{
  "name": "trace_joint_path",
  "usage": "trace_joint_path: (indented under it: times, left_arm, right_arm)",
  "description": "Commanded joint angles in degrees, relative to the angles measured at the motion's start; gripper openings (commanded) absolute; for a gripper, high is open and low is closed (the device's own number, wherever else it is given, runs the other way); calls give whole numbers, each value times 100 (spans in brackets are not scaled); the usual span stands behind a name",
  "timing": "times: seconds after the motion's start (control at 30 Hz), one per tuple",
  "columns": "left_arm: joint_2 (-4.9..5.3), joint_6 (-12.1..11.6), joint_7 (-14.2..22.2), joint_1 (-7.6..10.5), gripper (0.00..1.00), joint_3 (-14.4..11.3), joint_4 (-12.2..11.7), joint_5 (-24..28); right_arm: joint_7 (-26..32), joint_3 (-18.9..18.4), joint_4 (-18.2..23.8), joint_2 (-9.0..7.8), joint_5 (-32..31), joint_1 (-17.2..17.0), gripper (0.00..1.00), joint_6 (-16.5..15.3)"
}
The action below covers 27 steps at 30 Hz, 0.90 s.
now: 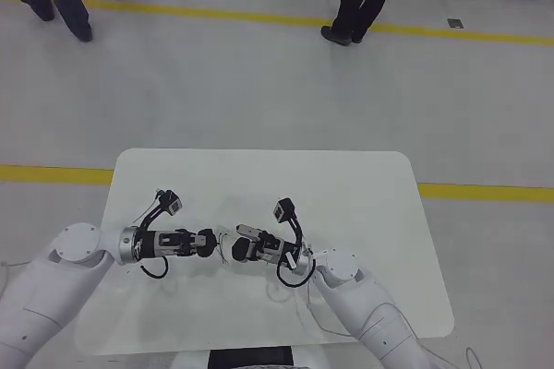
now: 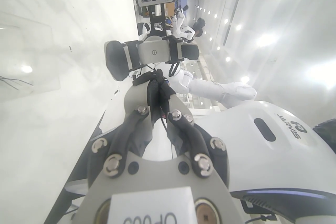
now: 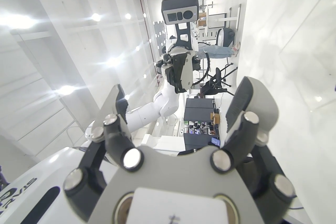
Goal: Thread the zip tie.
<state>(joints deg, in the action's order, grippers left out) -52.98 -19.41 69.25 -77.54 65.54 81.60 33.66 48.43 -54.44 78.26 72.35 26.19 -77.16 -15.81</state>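
White rounded-corner table [image 1: 369, 184] on pale grey floor [image 1: 258, 83]. Yellow floor stripe [image 1: 37, 173] passes behind the table at both sides; a second yellow stripe [image 1: 258, 17] lies farther off. Both arms lie low over the near middle of the tabletop. Left gripper [image 1: 209, 244] and right gripper [image 1: 238, 249] point at each other, tips close. Thin dark zip tie [image 1: 223, 247] between them, too fine to trace. Small black camera [image 1: 171, 201] rides on the left wrist, another camera [image 1: 283, 208] on the right.

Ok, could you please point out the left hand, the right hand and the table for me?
left hand [image 2: 157, 77], left wrist view, where its fingertips meet.
right hand [image 3: 181, 86], right wrist view, midway between its spread fingertips.
table [image 1: 351, 184], top view, bare surface near its far edge.
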Motion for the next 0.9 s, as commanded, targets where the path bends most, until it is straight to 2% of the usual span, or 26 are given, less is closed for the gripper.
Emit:
trace_joint_path:
  times: [0.0,0.1,0.27,0.4,0.47,0.63,0.87]
  left_arm:
    - [-4,-7,-249,-2,0,-9,25,-141]
    - [8,-7,-236,0,0,213,63,109]
    - [29,-7,-184,-102,0,887,113,347]
    - [-10,-7,-19,-274,0,1409,196,477]
    - [-45,-7,35,-336,0,1581,228,541]
    - [-166,-7,208,-430,0,1872,238,566]
    - [-356,-7,550,-431,0,2049,186,687]
  right_arm:
    - [0,0,0,0,0,0,100,0]
    - [0,0,0,0,0,0,100,0]
    - [0,0,0,0,0,0,100,0]
    - [0,0,0,0,0,0,100,0]
    - [0,0,0,0,0,0,100,0]
    - [0,0,0,0,0,0,100,0]
    - [0,0,0,0,0,0,100,0]
